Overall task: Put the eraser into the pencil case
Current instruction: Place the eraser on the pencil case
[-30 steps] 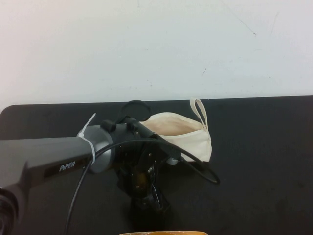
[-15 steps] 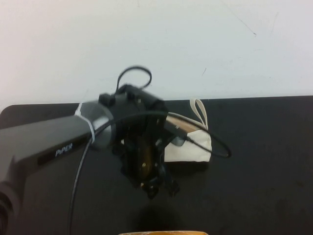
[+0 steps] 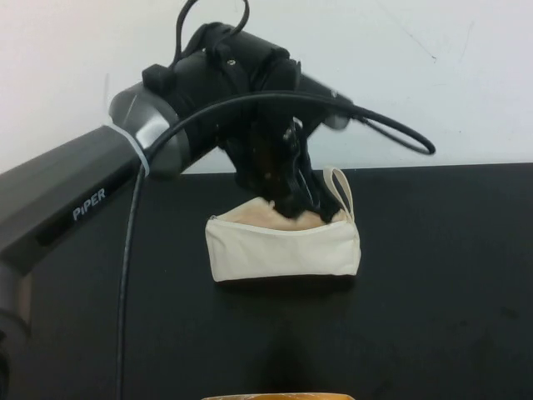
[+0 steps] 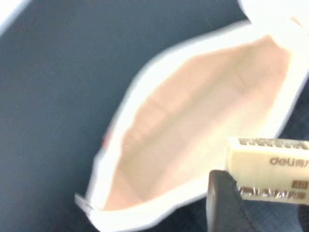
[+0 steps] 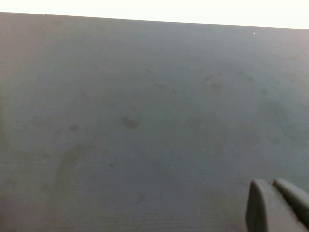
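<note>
Left end effector (image 3: 304, 202) raised, clamped; right end effector (image 5: 277, 203) parked.

Black tabletop (image 3: 450, 275) w/ white wall (image 3: 416, 83) behind; tan object (image 3: 279, 397) at near edge.

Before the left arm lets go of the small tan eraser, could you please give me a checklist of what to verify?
1. Tan-yellow rectangular eraser gripped by the left gripper: ok.
2. Cream-white fabric pencil case unzipped, pale lining visible: ok.
3. Left gripper over the case's mouth: ok in the high view.
4. Eraser fully over the opening: not ok; the left wrist view shows it at the rim.
5. Case resting upright on the black table: ok.
6. Right gripper away from the case, over bare table: ok; fingers together.
</note>
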Robot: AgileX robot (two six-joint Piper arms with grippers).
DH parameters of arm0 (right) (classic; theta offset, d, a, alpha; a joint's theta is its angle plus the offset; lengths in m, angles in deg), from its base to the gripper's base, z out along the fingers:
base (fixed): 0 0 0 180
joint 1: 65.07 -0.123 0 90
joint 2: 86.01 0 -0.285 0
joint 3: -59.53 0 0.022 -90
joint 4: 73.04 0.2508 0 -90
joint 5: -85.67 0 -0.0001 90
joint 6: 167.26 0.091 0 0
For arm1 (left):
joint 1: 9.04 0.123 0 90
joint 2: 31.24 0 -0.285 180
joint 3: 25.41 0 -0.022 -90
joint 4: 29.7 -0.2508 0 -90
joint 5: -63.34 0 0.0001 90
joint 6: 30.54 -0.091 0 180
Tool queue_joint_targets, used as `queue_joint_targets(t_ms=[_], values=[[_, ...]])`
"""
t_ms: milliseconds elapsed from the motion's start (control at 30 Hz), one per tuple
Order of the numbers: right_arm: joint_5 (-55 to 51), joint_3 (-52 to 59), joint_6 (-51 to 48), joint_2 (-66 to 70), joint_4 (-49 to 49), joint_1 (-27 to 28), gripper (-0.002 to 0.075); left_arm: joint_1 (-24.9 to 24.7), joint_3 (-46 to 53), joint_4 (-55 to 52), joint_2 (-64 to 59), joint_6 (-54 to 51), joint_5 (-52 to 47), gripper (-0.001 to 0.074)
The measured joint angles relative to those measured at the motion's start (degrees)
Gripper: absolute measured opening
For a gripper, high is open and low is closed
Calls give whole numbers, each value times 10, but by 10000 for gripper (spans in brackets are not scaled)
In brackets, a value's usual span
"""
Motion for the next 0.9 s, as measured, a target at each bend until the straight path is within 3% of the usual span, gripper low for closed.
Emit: queue_joint_targets(t_ms=[167, 333, 533, 600, 733, 900], values=[[0, 0, 0, 0, 0, 0, -1, 1, -3, -47, -20, 25, 73, 274], [0, 0, 0, 0, 0, 0, -1, 6, -3, -47, -64, 33, 85, 279], [0, 0, 0, 0, 0, 0, -1, 6, -3, -52, -77, 52, 86, 477], [0, 0, 0, 0, 0, 0, -1, 6, -3, -61, -75, 53, 88, 492], [0, 0, 0, 0, 0, 0, -1, 6, -3, -96, -56, 80, 90, 379], [0, 0, 0, 0, 0, 0, -1, 6, -3, -181, 7, 126, 97, 89]])
